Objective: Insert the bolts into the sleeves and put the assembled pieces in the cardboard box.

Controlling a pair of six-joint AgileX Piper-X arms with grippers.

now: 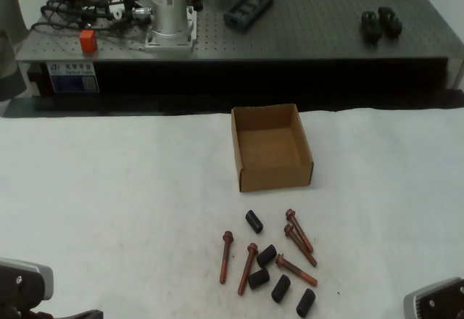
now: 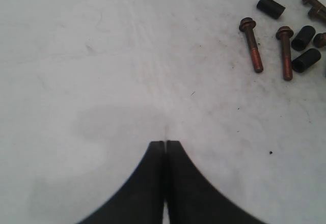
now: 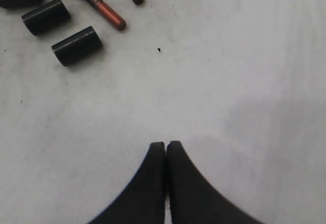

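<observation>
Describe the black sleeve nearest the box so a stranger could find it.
Find the open brown cardboard box on the white bench cover. On its near side lies a scatter of copper-coloured bolts and short black cylindrical sleeves. Yours is the sleeve closest to the box, touching nothing; the others sit among the bolts.

- The bolts [image 1: 228, 257] are seen in coppery red-brown.
- The sleeves [image 1: 254, 221] are coloured black.
- The cardboard box [image 1: 275, 177] is coloured plain brown.
- The bench cover [image 1: 109, 188] is seen as white.
- The left gripper [image 2: 166, 143] and right gripper [image 3: 166, 144] are coloured black.
</observation>
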